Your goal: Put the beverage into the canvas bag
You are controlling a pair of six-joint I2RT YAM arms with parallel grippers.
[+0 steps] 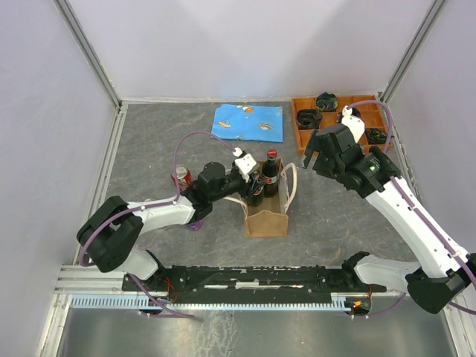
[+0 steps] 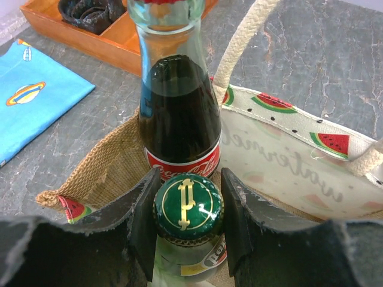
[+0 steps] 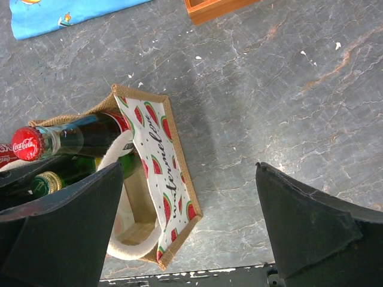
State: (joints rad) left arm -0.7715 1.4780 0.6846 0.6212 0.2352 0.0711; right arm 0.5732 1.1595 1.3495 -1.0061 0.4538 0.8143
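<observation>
The canvas bag (image 1: 268,216) stands upright at mid table, tan with white rope handles and a watermelon print (image 2: 287,158). A Coca-Cola bottle (image 2: 179,119) with a red cap stands inside it. My left gripper (image 2: 187,209) is shut on the neck of a green bottle (image 2: 187,205) with a green and gold cap. It holds the bottle upright in the bag's mouth, next to the cola bottle. My right gripper (image 3: 188,221) is open and empty, above the table to the right of the bag (image 3: 158,173). The green cap (image 3: 48,182) shows in the right wrist view.
A red soda can (image 1: 181,177) stands left of the bag, beside my left arm. A blue printed cloth (image 1: 248,122) lies at the back. An orange wooden tray (image 1: 342,119) with dark coiled items sits at the back right, behind my right gripper (image 1: 311,158).
</observation>
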